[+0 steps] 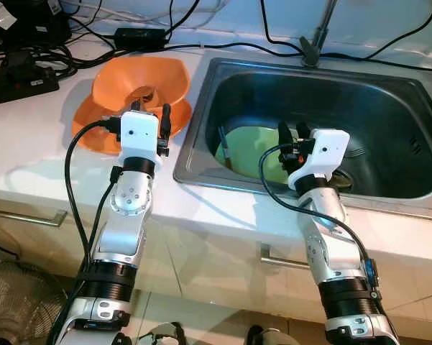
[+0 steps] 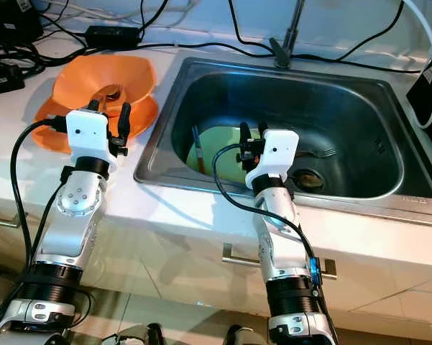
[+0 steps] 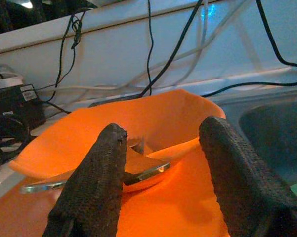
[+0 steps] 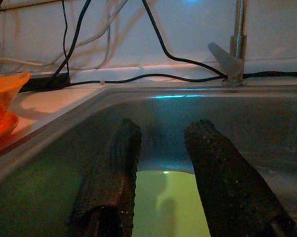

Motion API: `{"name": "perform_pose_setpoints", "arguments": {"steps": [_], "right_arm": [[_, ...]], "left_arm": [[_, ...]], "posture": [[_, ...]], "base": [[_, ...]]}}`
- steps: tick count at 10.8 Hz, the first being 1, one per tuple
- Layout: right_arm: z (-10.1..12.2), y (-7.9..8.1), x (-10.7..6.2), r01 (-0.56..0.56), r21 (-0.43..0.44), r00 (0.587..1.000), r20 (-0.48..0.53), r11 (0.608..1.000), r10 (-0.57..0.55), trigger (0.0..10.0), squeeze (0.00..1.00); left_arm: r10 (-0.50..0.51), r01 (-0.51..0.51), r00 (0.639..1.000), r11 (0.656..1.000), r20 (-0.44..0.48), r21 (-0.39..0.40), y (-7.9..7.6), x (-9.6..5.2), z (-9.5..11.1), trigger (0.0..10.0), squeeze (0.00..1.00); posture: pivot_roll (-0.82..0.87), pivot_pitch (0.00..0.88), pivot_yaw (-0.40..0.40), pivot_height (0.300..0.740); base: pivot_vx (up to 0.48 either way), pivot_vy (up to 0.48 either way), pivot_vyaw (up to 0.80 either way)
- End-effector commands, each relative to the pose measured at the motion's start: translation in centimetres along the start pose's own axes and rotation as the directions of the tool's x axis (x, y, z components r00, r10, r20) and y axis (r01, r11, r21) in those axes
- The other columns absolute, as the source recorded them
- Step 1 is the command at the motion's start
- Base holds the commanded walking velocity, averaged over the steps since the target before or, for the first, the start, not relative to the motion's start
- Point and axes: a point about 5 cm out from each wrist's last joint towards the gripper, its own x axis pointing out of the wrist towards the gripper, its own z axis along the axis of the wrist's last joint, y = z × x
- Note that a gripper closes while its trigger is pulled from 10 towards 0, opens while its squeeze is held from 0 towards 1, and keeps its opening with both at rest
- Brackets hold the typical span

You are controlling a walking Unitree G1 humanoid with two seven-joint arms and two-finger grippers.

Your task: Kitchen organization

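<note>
A deep stainless steel sink (image 1: 388,86) fills the upper right of the frame, smooth and rounded, with a pale green plate (image 1: 255,154) on its bottom. The right gripper (image 1: 292,131) hangs over the plate, fingers parted, seemingly about to lower and grasp. At upper left, stacked glossy orange bowls (image 1: 140,83) hold a metal spoon (image 3: 89,175); the left gripper (image 1: 152,111) hovers there, spread wide and empty.

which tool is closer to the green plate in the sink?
Right. The right tool hangs inside the sink, directly above the green plate. The left tool is over the orange bowl on the counter, outside the basin.
</note>
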Motion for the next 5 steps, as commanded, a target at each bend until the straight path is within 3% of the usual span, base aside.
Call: {"name": "perform_pose_setpoints", "arguments": {"steps": [1,5], "right_arm": [[-0.96,-0.2,-0.39,0.011,0.01,0.999,-0.036,1.0,-0.011,10.0,0.0],[-1.21,0.11,-0.24,0.008,0.016,0.999,-0.034,1.0,-0.007,10.0,0.0]], "left_arm": [[0.001,-0.001,1.0,1.0,0.009,0.001,-0.19,0.07,0.07,0.0,0.0],[-0.013,0.013,1.0,1.0,0.013,-0.008,-0.78,0.12,-0.11,0.0,0.0]], "posture": [[0.04,0.082,0.007,0.74],[0.03,0.0,0.015,0.74]], "base": [[0.0,0.0,0.0],[0.0,0.0,0.0]]}}
